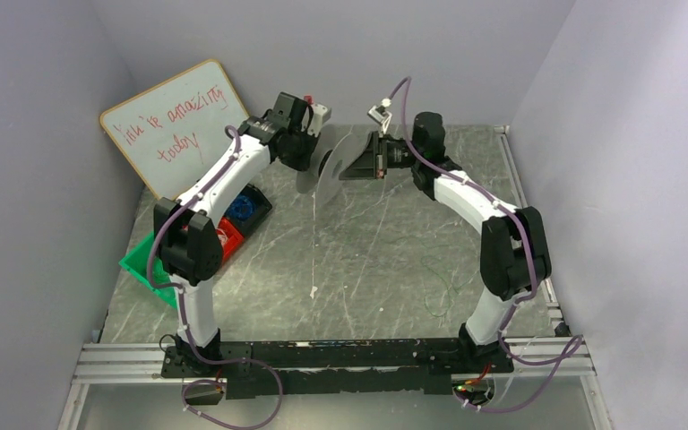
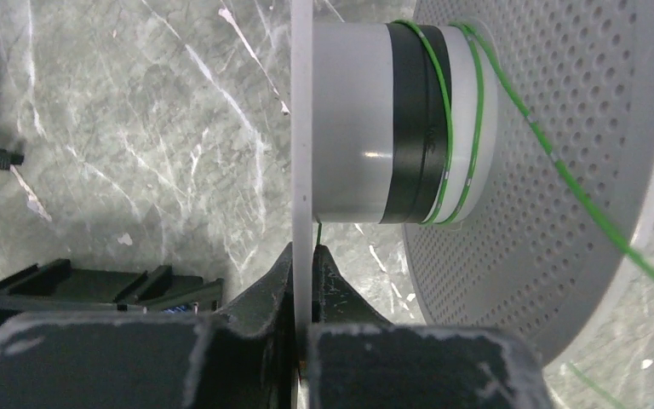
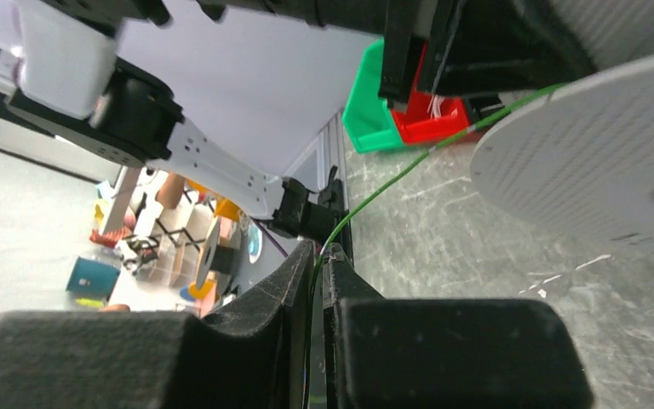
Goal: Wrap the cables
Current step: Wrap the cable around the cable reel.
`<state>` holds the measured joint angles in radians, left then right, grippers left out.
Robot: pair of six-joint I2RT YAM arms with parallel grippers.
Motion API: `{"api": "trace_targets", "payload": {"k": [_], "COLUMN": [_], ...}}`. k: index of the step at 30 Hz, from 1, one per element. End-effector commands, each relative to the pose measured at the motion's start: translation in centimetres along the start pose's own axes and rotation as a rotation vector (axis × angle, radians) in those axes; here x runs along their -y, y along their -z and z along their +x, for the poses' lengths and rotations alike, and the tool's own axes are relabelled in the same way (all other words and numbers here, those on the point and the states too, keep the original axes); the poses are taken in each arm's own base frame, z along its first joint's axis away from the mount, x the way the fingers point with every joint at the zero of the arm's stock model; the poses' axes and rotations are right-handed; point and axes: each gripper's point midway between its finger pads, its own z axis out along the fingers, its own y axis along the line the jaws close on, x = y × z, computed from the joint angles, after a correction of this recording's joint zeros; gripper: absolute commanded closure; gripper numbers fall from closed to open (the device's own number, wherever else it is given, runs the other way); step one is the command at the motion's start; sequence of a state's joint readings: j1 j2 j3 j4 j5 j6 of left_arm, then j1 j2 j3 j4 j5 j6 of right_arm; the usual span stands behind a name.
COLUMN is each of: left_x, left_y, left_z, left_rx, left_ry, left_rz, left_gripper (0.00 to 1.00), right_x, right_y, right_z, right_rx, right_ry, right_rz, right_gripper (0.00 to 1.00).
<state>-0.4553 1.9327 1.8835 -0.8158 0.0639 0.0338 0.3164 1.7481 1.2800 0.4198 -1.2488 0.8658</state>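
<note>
Tabletop (image 1: 367, 260): grey marbled surface.
Whiteboard (image 1: 175, 125): leans at the back left corner, red handwriting on it.
Spool (image 2: 358, 128): white, held on edge above the tabletop between both grippers; one flange is perforated.
Left gripper (image 2: 304, 256): clamped tight on the spool's thin plain flange.
Right gripper (image 3: 317, 260): jaws almost together with a slim gap; the cable (image 3: 392, 181) runs through it; whether it is pinched cannot be told.
Cable: thin, green; two turns on the spool core beside a black band (image 2: 409, 128), then across the perforated flange towards the right gripper.
</note>
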Motion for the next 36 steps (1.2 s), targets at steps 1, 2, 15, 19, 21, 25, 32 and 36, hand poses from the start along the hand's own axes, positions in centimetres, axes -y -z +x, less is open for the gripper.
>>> {"api": "trace_targets", "payload": {"k": [1,2,15,19,21,25,32,36], "left_x": [-0.2,-0.3,-3.7,-4.2,-4.0,-3.3,-1.9,-1.8], "left_y": [2.7,2.9,7.8,9.6,10.5,12.1,13.5,14.2], "left_z": [-5.4,-5.7,-10.5,-11.4,-11.8,-12.4,-12.5,-12.8], "left_rx": [0.170,0.177,0.337,0.375,0.390,0.419,0.433,0.450], "left_ry": [0.139,0.153,0.436,0.484,0.490,0.465,0.417,0.402], "left_rz": [-0.037,-0.041,0.078,0.189,0.249,0.341,0.425,0.427], "left_gripper": [0.98,0.98,0.98,0.98,0.98,0.98,0.98,0.98], "right_x": [-0.7,-0.7,2.9,3.7,4.4,6.7,6.8,6.6], "right_y": [-1.3,-1.5,-2.1,-2.3,-2.3,-1.9,-0.6,0.5], "right_z": [1.6,1.8,4.3,4.7,4.8,4.6,3.5,3.4], "right_rx": [-0.065,-0.073,-0.111,-0.112,-0.109,-0.094,-0.080,-0.136], "right_ry": [0.101,0.109,0.120,0.092,0.082,0.096,0.166,0.432], "right_rz": [0.003,0.004,0.111,0.106,0.127,0.252,0.230,0.236], "right_gripper": [0.87,0.87,0.88,0.88,0.89,0.90,0.87,0.70]}}
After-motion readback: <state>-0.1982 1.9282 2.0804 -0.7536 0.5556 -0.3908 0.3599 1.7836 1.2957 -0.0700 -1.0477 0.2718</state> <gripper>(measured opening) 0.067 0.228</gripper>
